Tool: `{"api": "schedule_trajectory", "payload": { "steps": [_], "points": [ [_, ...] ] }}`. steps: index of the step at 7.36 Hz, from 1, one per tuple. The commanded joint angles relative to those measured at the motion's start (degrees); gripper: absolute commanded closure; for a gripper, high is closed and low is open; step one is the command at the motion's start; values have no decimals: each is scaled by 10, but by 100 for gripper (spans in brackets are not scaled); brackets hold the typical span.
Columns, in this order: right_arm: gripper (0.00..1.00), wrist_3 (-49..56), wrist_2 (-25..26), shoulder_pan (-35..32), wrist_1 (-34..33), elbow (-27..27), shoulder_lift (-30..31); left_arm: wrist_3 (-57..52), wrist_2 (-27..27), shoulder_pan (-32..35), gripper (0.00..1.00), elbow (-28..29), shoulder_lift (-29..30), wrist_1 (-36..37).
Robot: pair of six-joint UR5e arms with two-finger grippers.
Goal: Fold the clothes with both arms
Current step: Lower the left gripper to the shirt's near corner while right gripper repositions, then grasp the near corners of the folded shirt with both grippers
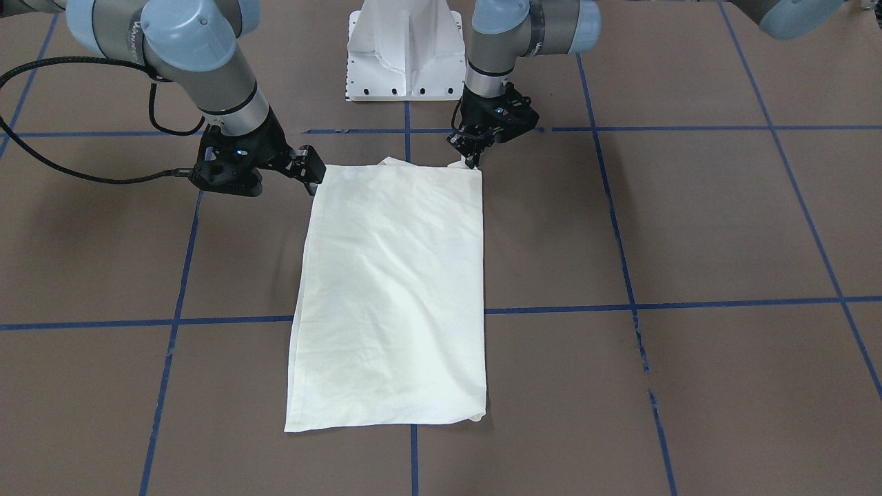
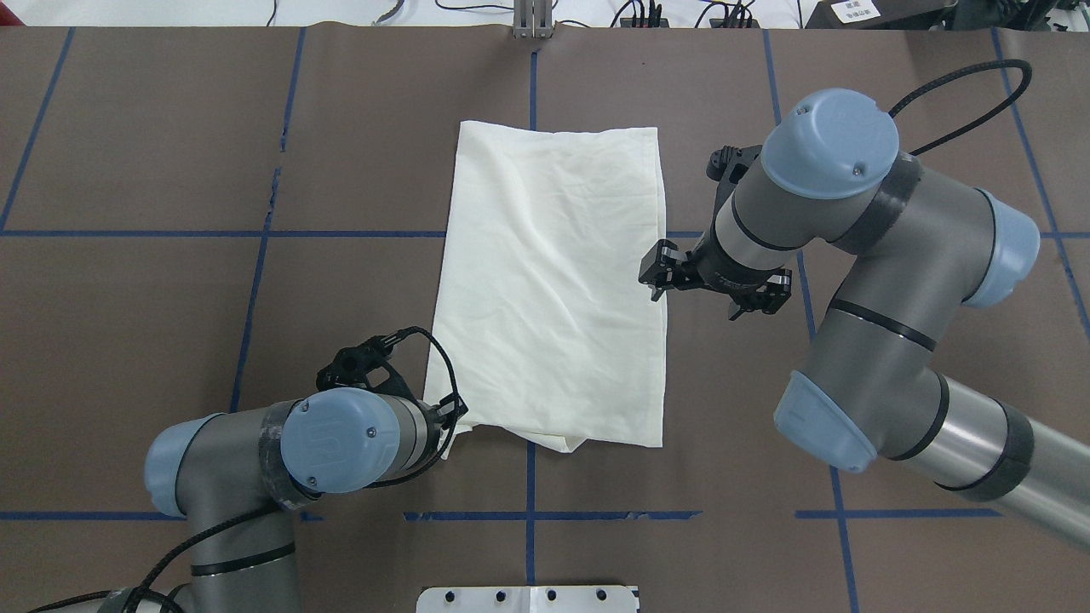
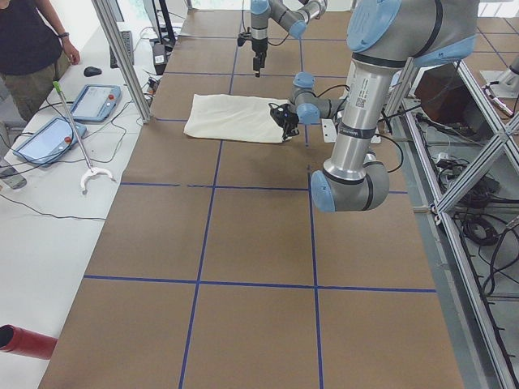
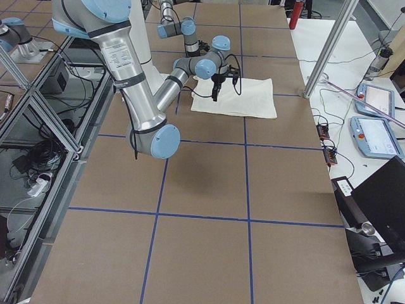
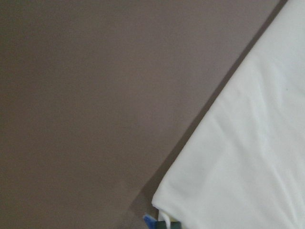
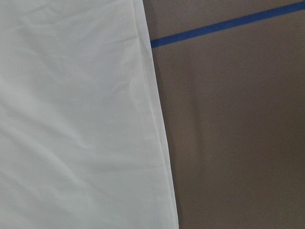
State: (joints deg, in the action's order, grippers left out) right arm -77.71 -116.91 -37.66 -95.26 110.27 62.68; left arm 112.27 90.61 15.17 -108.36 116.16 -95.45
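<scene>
The cream shirt (image 1: 393,289) lies folded into a long rectangle on the brown table, plain side up; its print is hidden. It also shows in the overhead view (image 2: 553,281). My left gripper (image 1: 473,160) is low at the shirt's near corner on my left side (image 2: 450,419), shut on that corner, which is slightly bunched. My right gripper (image 2: 657,274) hangs above the shirt's right edge about halfway along, open and empty; it also shows in the front view (image 1: 313,171). The right wrist view shows only the shirt's edge (image 6: 152,119) and the table.
The brown table (image 2: 170,340) carries a grid of blue tape lines (image 2: 528,515). The white pedestal base (image 1: 405,52) stands at my side of the table. An operator (image 3: 28,49) stands past the far edge, next to tablets (image 3: 96,101).
</scene>
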Motion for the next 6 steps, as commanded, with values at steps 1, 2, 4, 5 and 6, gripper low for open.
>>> {"api": "schedule_trajectory", "payload": {
  "steps": [1, 2, 4, 5, 6],
  "points": [
    [0, -96, 42, 45, 23, 12, 0, -16, 2, -14, 100, -37, 3, 26],
    [0, -154, 68, 74, 46, 12, 0, -16, 2, -25, 100, -37, 6, 26],
    [0, -250, 134, 139, 60, 8, 0, -17, 3, -25, 100, -36, 9, 26],
    [0, -283, 150, 154, 61, 5, 0, -28, 3, -24, 100, -35, 9, 26],
    [0, -298, 157, 165, 60, -6, 1, -36, 3, -24, 100, -35, 9, 25]
  ]
}}
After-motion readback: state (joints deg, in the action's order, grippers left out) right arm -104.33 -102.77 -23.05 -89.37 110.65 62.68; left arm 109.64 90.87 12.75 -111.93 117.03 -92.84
